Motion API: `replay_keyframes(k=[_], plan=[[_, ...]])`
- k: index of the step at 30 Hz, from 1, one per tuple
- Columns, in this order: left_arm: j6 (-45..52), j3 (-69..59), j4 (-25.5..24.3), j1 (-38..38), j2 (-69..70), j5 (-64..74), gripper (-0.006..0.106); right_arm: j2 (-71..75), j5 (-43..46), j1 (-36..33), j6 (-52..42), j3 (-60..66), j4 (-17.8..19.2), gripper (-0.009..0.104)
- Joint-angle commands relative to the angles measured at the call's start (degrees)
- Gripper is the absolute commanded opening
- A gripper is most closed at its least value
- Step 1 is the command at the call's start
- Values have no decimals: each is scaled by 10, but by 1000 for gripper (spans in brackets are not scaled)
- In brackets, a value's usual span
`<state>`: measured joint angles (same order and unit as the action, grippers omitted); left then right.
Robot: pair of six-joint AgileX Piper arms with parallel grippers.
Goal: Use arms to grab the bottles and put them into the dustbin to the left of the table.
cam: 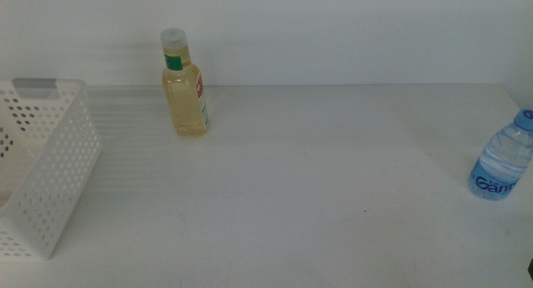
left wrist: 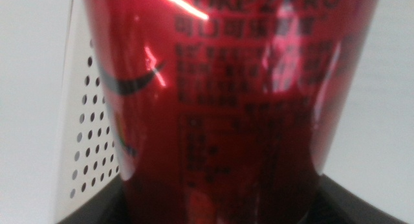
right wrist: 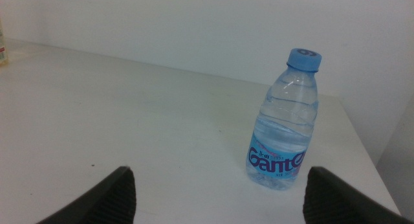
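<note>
A slim red can (left wrist: 220, 88) fills the left wrist view, and my left gripper (left wrist: 220, 210) is shut on it, a dark jaw on each side of its lower part. The white perforated dustbin (left wrist: 87, 140) shows just behind the can. In the middle view the dustbin (cam: 50, 163) stands at the table's left edge, and neither arm shows there. A bottle of yellow liquid (cam: 185, 88) stands upright at the back left. At the right edge stands a small water bottle (cam: 504, 159) with a blue cap. My right gripper (right wrist: 220, 191) is open, short of that water bottle (right wrist: 284, 127).
The white table (cam: 316, 196) stretches bare between the two standing bottles. A white wall runs behind its far edge. The table's right edge lies just past the water bottle.
</note>
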<state>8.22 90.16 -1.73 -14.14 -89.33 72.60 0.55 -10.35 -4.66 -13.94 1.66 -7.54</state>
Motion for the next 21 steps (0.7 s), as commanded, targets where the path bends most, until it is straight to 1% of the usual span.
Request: replay_keyframes(k=[1, 7, 10, 21], plan=[[5, 22, 2, -17, 6, 25, -5, 16, 40, 3, -9, -5, 4, 68], [46, 22, 12, -26, -44, 10, -5, 16, 40, 3, -9, -5, 4, 68], [75, 22, 31, -26, -72, -10, -5, 16, 40, 3, -9, -5, 4, 68], [85, 22, 29, -26, -148, -58, -5, 16, 40, 3, -9, -5, 4, 68]])
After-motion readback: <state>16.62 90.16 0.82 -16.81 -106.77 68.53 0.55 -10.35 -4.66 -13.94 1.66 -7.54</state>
